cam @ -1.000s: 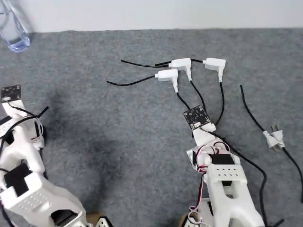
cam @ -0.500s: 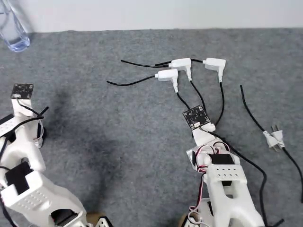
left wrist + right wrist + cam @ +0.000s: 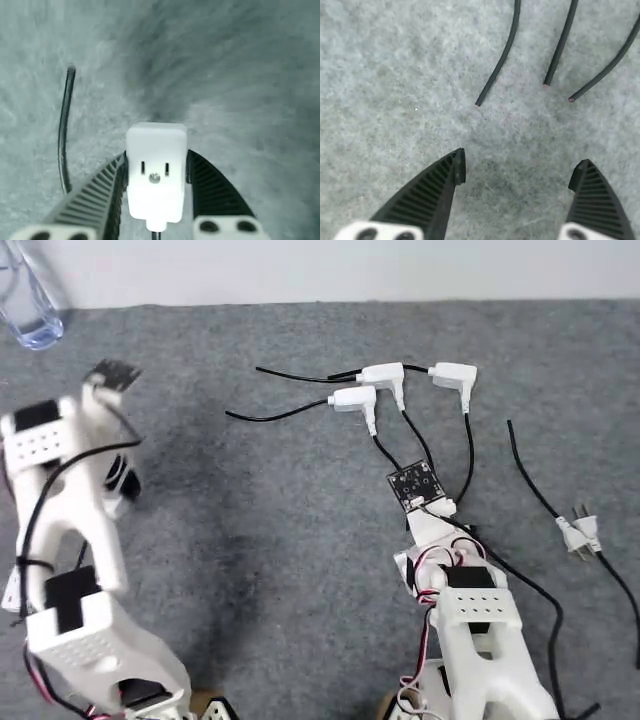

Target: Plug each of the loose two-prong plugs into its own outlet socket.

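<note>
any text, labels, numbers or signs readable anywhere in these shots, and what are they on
None can be read.
outlet socket, held in the left claw: plain white face with two slots and a round hole, no print.
circuit board on an arm's wrist, high view: tiny pale marks, too small to read.
bottle at the table's far corner: clear, no label to read.

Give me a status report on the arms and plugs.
Left gripper shut on white socket. Right gripper open, empty, over cable ends. Loose plug on carpet, unplugged.
</note>
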{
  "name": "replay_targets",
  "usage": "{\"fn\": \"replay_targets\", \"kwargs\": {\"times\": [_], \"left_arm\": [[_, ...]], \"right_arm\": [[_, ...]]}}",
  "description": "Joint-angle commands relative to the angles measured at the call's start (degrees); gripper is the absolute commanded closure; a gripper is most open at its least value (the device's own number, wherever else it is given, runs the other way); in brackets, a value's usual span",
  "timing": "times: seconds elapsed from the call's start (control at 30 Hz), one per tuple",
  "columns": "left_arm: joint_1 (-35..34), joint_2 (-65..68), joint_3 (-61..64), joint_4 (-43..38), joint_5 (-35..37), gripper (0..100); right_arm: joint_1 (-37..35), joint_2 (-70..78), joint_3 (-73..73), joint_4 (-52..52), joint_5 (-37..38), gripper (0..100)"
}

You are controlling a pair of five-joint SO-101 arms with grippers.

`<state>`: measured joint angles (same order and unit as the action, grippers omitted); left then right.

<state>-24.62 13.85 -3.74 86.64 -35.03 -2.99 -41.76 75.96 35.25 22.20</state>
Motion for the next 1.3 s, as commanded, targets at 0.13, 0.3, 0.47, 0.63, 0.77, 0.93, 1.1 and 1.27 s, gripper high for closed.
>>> {"fn": "replay_targets", "kwargs": {"times": [0.13,0.3,0.47,0.63,0.77,0.93,1.1,1.27], "left_arm": [[12.1,-3.3,-17.6,14.0,-0.5,98],[25.2,-11.0,-9.4,13.7,-2.3,98],[39.7,-19.3,5.5,9.2,-2.3,98],[49.1,-25.8,23.3,-5.3,-2.6,98],[51.0,-26.2,36.1,-19.6,-6.9,98],[50.9,-23.3,42.0,-29.5,-13.1,98],[51.4,-18.1,41.4,-32.8,-13.5,98],[51.4,-16.1,41.7,-32.6,-13.3,98]], "right_arm": [[9.8,-1.4,-0.4,-7.3,-5.1,67.0],[17.1,-1.4,-1.9,-8.0,-9.9,67.0],[16.1,-1.5,-2.7,-6.0,-9.1,67.0],[17.3,-1.5,-3.6,-5.1,-9.4,67.0],[18.9,-1.5,-3.6,-5.4,-9.4,67.1],[18.7,-1.4,-3.2,-7.3,-9.3,67.1],[17.3,-0.9,-3.2,-7.8,-9.1,67.1],[16.1,-0.7,-3.1,-7.8,-7.3,67.1]]}}
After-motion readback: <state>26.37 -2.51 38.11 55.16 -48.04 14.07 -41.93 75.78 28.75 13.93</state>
